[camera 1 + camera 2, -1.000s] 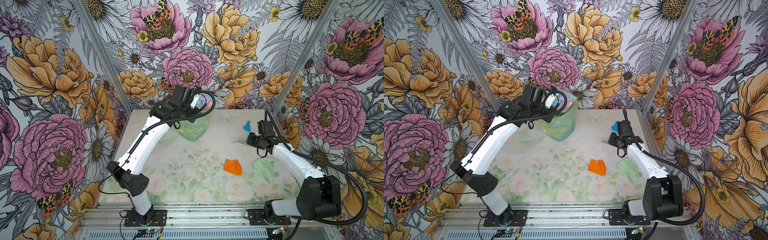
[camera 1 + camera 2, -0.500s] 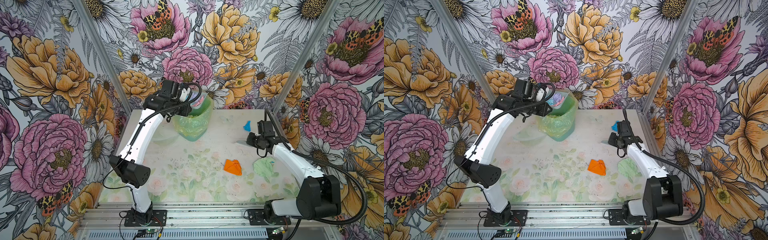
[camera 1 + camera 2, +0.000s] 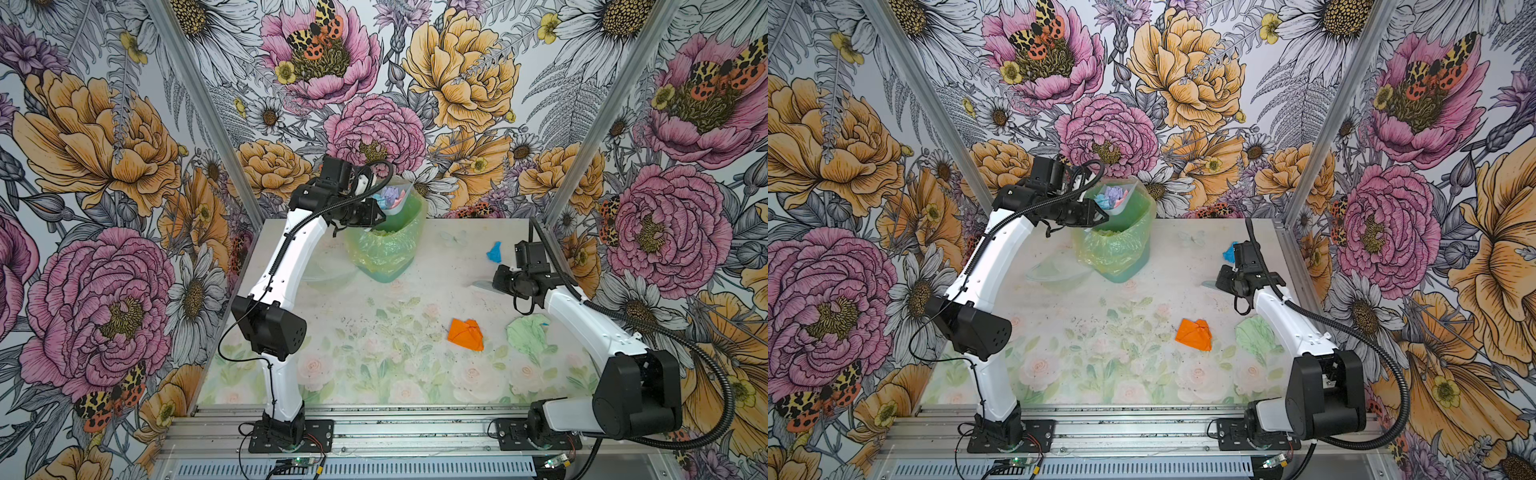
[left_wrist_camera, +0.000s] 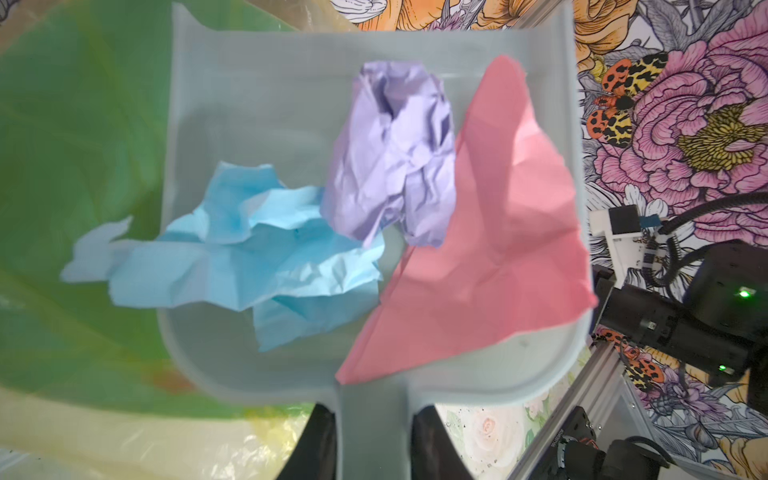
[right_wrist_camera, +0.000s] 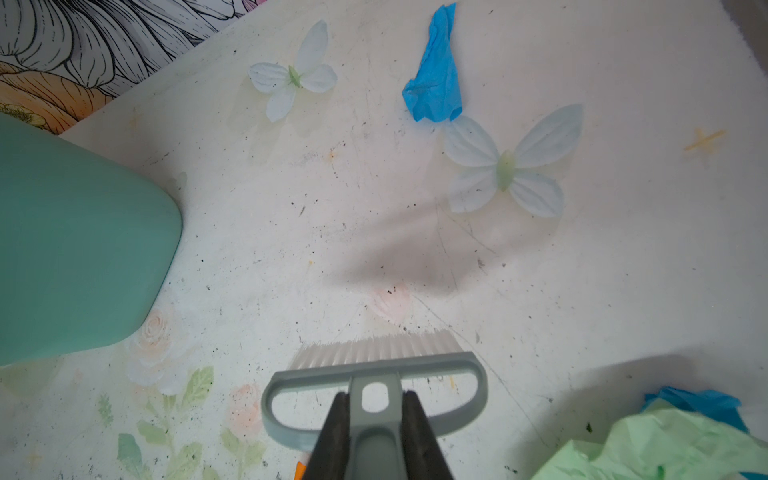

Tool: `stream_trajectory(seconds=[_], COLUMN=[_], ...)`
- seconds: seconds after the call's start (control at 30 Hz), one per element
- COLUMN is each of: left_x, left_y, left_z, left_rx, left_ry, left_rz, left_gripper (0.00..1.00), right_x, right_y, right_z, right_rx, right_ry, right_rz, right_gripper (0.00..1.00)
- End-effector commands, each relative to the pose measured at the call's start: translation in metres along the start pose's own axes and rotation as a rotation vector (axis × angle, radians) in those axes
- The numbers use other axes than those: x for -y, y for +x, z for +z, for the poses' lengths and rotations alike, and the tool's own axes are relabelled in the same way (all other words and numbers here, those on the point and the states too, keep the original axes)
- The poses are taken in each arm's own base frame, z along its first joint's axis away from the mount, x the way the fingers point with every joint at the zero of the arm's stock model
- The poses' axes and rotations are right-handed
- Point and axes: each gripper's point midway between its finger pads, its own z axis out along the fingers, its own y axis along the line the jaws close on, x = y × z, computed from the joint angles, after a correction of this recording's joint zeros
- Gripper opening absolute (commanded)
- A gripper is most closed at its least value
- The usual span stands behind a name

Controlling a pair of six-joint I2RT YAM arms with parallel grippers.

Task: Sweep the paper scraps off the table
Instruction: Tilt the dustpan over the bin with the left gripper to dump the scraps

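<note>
Both grippers clamped on tool handles

The left gripper [image 4: 374,440] pinched the dustpan [image 4: 257,104] by its handle over the bin [image 3: 388,249], three paper scraps [image 4: 390,153] inside. The right gripper [image 5: 374,436] pinched the brush [image 5: 374,368] handle over the table [image 3: 365,374], where an orange scrap [image 3: 466,334], a pale green scrap [image 3: 528,332] and a blue scrap [image 3: 494,252] lay.

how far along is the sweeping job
Done: a light blue scrap, a lilac scrap and a pink scrap lie in the pale grey plastic dustpan. In hand: the left claw grips its handle, holding it above the green bag-lined bin, not yet emptied; the right claw holds the grey brush. Left on the table: an orange scrap, a pale green scrap and a bright blue scrap.
</note>
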Motion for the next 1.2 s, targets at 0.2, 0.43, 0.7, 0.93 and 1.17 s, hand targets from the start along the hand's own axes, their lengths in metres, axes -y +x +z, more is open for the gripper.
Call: stream_trajectory(seconds=[0.2,0.43,0.7,0.93,1.17], left_x=[0.014,0.011,0.014,0.019,0.022], left_y=[-0.012,-0.013,-0.021,-0.022,-0.022], left_z=[-0.006,0.002,0.001,-0.001,-0.007], left_rx=[0.011,-0.007,-0.005,-0.019,-0.022], left_ry=[0.137,0.185,0.252,0.312,0.356], left_rz=[-0.059,-0.097,-0.136,-0.164,-0.191], left_gripper=[0.23,0.23,0.22,0.23,0.23], right_x=[0.0,0.0,0.0,0.001,0.001], right_y=[-0.002,-0.002,-0.003,0.0,0.0], right_z=[0.001,0.001,-0.002,0.0,-0.001], right_rx=[0.004,0.005,0.012,0.005,0.006], right_ry=[-0.004,-0.004,-0.004,-0.004,-0.004], right_rz=[-0.006,-0.01,-0.013,-0.016,-0.017], right_gripper=[0.0,0.0,0.0,0.0,0.0])
